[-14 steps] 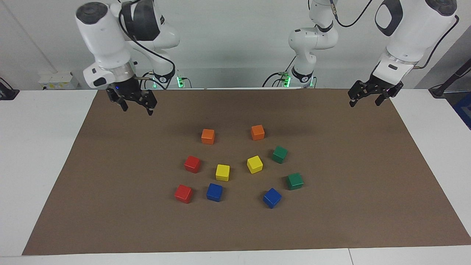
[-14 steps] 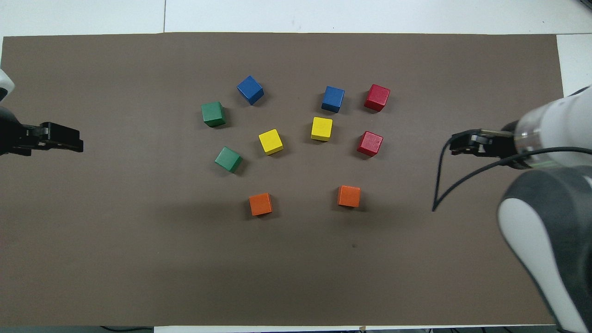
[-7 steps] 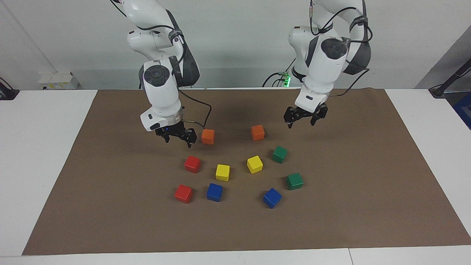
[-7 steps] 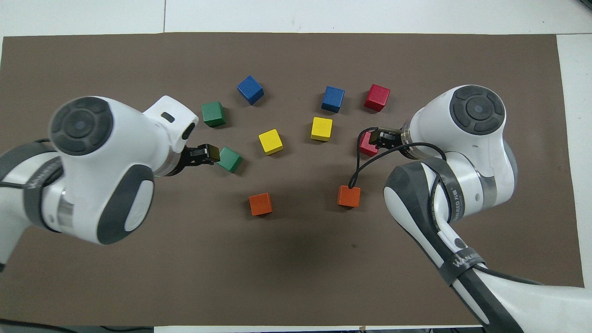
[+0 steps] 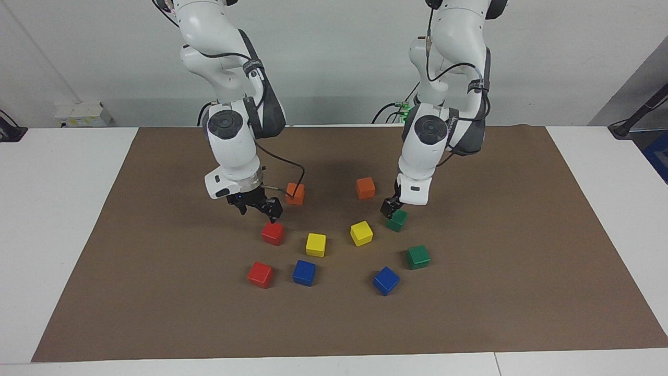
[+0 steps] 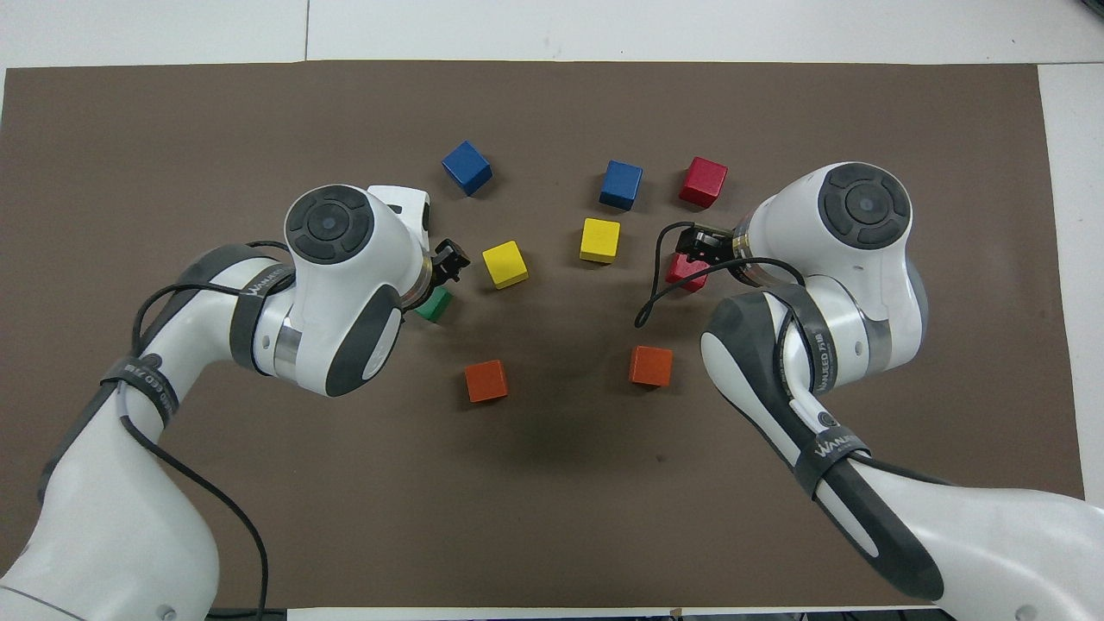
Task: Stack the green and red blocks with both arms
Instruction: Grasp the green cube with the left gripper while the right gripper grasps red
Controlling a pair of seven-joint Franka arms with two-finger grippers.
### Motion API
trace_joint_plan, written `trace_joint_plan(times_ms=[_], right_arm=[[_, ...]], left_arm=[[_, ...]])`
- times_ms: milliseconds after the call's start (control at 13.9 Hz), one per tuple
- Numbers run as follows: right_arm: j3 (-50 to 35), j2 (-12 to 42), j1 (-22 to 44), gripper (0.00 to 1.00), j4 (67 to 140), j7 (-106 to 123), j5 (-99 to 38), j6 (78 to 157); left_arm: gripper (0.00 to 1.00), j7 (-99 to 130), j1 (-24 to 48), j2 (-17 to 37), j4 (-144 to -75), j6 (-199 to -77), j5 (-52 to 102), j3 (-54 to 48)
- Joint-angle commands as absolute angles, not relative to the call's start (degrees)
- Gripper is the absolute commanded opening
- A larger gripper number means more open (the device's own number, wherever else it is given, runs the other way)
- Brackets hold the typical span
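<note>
Two green blocks lie toward the left arm's end; the nearer green block [image 5: 396, 220] [image 6: 434, 304] is half covered from above, and the farther green block [image 5: 418, 257] is hidden under the left wrist in the overhead view. My left gripper [image 5: 390, 209] [image 6: 448, 263] hangs low, open, just over the nearer one. Two red blocks lie toward the right arm's end, the nearer red block [image 5: 273, 233] [image 6: 687, 269] and the farther red block [image 5: 260, 274] [image 6: 703, 181]. My right gripper [image 5: 258, 209] [image 6: 699, 246] is open, just above the nearer red block. Neither gripper holds anything.
A brown mat [image 5: 156, 287] covers the table. Two orange cubes [image 5: 365, 187] [image 5: 295, 193] lie nearest the robots. Two yellow cubes [image 5: 315, 244] [image 5: 361, 233] sit between the red and green blocks. Two blue cubes [image 5: 304, 272] [image 5: 386, 280] lie farthest out.
Both arms swung in from the mat's ends and came down. The left gripper now hangs over the nearer green block, the right over the nearer red block. No block has moved.
</note>
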State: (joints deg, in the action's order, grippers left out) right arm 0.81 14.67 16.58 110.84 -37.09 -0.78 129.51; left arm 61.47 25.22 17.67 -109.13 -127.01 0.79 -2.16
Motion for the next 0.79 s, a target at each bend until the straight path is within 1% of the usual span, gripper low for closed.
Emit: trace_joint_plan(times_ms=[0, 216, 505, 721], right_arm=[[0.9, 17.7, 16.7, 1.0, 108.5, -38.4, -1.3, 131.0], [0.8, 20.0, 17.0, 1.0, 105.6, -38.8, -1.3, 130.8], [0.8, 22.0, 17.9, 1.0, 105.6, -38.8, -1.0, 132.2], [0.8, 22.2, 18.0, 1.0, 105.6, -38.8, -0.4, 132.8]], left_arm=[[1.0, 65.4, 26.5, 19.7, -107.6, -128.7, 0.5, -0.8], [1.0, 65.4, 25.9, 20.1, -107.8, -129.5, 0.4, -0.8], [1.0, 65.3, 25.3, 20.1, -109.6, -132.2, -1.2, -0.8], [1.0, 65.4, 25.3, 20.2, -111.4, -134.4, -1.3, -0.8]])
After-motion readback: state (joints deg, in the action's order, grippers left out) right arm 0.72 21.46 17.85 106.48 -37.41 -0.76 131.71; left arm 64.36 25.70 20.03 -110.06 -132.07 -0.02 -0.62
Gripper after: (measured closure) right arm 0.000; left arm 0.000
